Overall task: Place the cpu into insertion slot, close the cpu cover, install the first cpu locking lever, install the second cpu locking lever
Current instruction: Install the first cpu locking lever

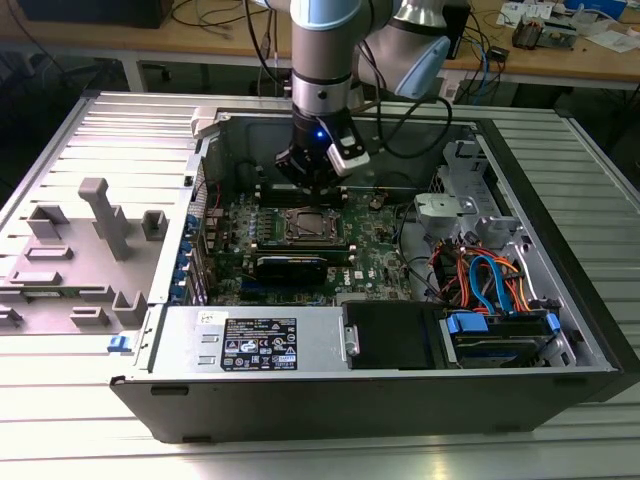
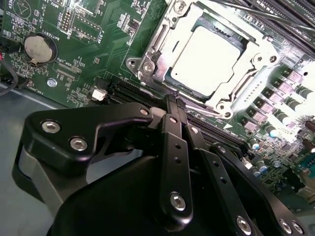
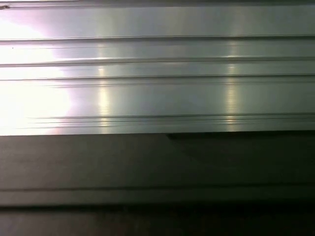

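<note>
Your gripper (image 2: 173,101) has its two black fingers (image 2: 175,162) pressed together, with nothing between them. Their tips are just at the near edge of the socket (image 2: 147,64), close to its metal rim. I cannot tell if they touch it. In the exterior view the gripper (image 1: 312,180) hangs straight down inside the open computer case (image 1: 560,300), above the far edge of the green board (image 1: 375,255).

The chip (image 2: 209,59) already lies flat in the socket, its dull silver top facing up. It is square, so it has no long axis; its sides run along the sides of the socket. In the second wrist view the whole square looks turned, with one corner toward the fingers.

The silver cover frame (image 2: 256,64) lies down around the chip, and the chip shows through its window. A thin metal lever (image 2: 202,109) runs along the socket edge nearest the fingertips. I cannot tell if it is locked.

On the board near the socket you see a round coin battery (image 2: 40,48). In the exterior view the socket (image 1: 305,225) sits near the middle of the board, a long black card (image 1: 292,265) lies just beside it on the near side, and orange and blue cables (image 1: 490,275) fill the case corner at the exterior view's right. The first wrist view shows a ribbed metal surface (image 3: 157,73).
</note>
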Motion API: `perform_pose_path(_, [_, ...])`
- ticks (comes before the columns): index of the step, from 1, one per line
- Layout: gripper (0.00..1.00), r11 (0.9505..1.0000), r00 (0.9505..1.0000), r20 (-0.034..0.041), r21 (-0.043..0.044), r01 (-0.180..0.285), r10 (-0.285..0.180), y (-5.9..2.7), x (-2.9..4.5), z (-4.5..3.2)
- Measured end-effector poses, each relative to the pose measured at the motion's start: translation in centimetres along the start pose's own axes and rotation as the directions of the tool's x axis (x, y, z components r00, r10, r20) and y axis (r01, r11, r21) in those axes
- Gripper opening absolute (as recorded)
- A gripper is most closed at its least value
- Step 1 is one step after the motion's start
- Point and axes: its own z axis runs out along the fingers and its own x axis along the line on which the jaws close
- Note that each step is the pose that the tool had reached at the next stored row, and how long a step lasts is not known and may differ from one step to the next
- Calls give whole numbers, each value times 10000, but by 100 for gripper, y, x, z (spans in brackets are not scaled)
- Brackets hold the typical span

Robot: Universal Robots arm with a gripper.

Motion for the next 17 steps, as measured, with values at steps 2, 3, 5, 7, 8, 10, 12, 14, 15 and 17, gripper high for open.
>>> perform_pose_path(2, [11,10000,10000,0,-1,0,0,1,-13,10])
perform_pose_path(3, [11,10000,10000,0,0,0,0,1,-25,17])
perform_pose_path(5, [11,10000,10000,1,0,0,0,1,-40,25])
perform_pose_path(7, [11,10000,10000,1,0,0,0,2,-54,33])
perform_pose_path(8, [11,10000,10000,0,1,0,0,2,-64,41])
perform_pose_path(10, [11,10000,10000,0,1,0,0,2,-73,49])
perform_pose_path(12, [11,10000,10000,0,1,0,0,2,-79,55])
perform_pose_path(14, [11,10000,10000,-1,3,-1,1,2,-81,57])
perform_pose_path(15, [11,10000,10000,0,2,-2,2,2,-81,58])
perform_pose_path(17, [11,10000,10000,0,0,0,0,3,-82,59])
